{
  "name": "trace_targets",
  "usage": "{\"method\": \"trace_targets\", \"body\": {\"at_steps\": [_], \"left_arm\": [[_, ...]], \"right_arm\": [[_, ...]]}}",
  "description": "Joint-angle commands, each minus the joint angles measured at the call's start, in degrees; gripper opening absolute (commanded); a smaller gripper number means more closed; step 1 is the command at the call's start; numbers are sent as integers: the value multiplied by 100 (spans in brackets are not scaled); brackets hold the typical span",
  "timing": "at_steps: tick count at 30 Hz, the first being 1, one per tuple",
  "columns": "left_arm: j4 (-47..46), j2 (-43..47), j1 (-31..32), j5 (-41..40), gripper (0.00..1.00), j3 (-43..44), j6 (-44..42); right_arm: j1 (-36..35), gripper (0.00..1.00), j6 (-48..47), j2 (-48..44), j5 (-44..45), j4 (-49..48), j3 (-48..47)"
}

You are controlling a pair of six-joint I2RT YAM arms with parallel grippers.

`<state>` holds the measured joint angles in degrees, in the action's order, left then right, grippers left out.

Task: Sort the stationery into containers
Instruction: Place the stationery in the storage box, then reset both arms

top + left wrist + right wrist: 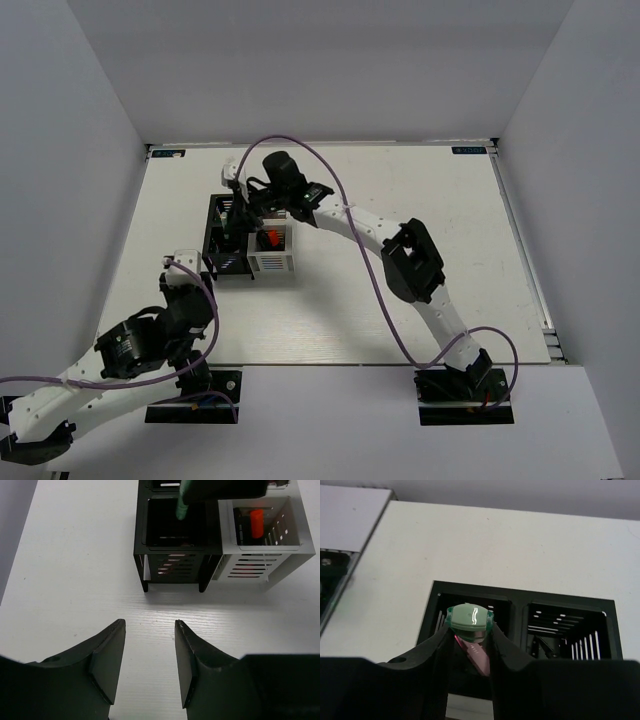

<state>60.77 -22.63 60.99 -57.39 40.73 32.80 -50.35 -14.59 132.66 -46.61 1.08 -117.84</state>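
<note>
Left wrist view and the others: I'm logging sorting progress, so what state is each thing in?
Left gripper: jaws open, empty.
Right gripper: jaws shut on mint stick.
Mint stick: held tip down over black organizer.
Orange highlighter: standing in white organizer.
Black organizer: upright, pink stick inside.
White organizer: upright.

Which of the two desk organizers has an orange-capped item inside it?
The white slotted organizer, beside the black slotted organizer: an orange cap shows in its compartment.
</note>
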Motion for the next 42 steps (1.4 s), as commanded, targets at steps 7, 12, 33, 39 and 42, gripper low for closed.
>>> {"method": "trace_targets", "body": {"at_steps": [7, 12, 33, 39, 42], "left_arm": [[-31, 57, 9, 219, 55, -30, -1], [-22, 57, 18, 228, 55, 22, 7], [-127, -838, 36, 263, 8, 137, -985], [-1267, -945, 36, 2097, 100, -601, -1776], [-1383, -989, 27, 2416, 100, -567, -1900]], "right_arm": [[-54, 78, -159, 190, 574, -196, -240], [-116, 61, 331, -170, 276, -327, -178], [1491, 41, 524, -2973, 3623, 5627, 883], [2758, 77, 1046, -5011, 4893, 3837, 4811], [2758, 77, 1046, -6765, 5754, 2894, 6270]]}}
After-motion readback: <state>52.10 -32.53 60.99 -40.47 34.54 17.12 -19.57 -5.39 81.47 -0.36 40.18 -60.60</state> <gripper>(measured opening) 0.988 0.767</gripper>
